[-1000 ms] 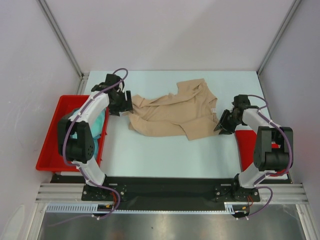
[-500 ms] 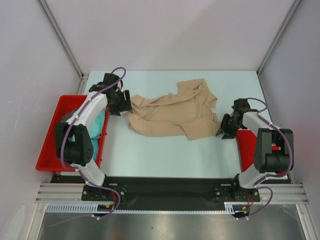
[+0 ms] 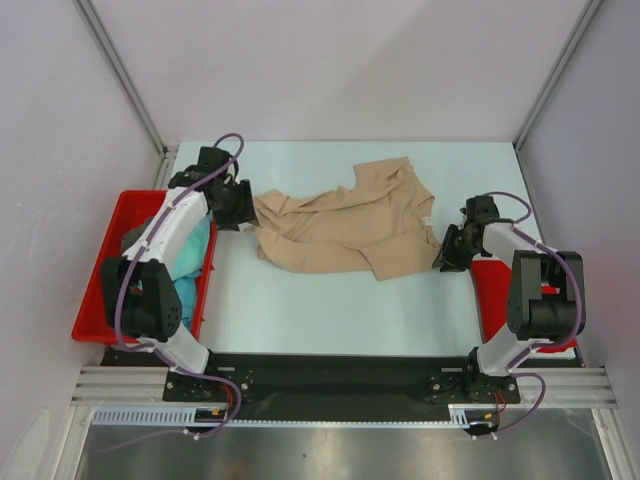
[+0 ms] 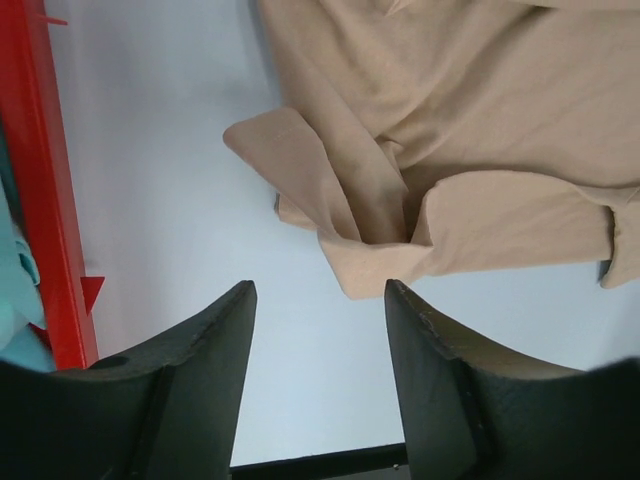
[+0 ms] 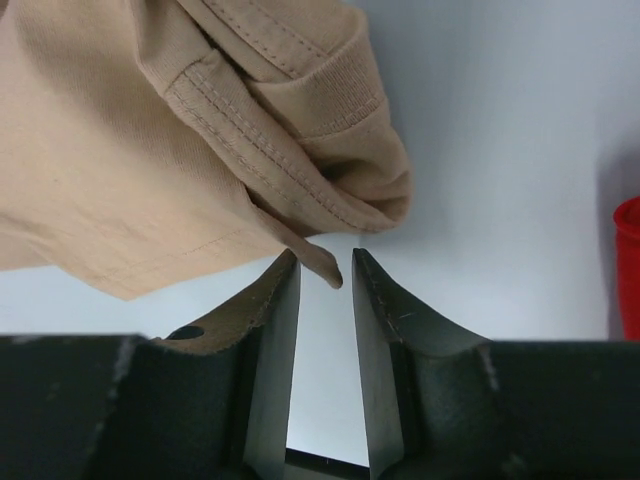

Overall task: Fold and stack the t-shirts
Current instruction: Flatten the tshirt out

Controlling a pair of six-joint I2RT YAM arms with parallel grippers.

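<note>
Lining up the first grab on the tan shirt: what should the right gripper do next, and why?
Probably ease the right gripper slightly forward, then close: its jaws stand apart with only a corner tip of the tan t-shirt between them, so closing here might slip.

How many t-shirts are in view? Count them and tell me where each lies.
2. The tan t-shirt lies crumpled on the table; the teal t-shirt sits in the red tray at the left. Others may be hidden in that tray.
</note>
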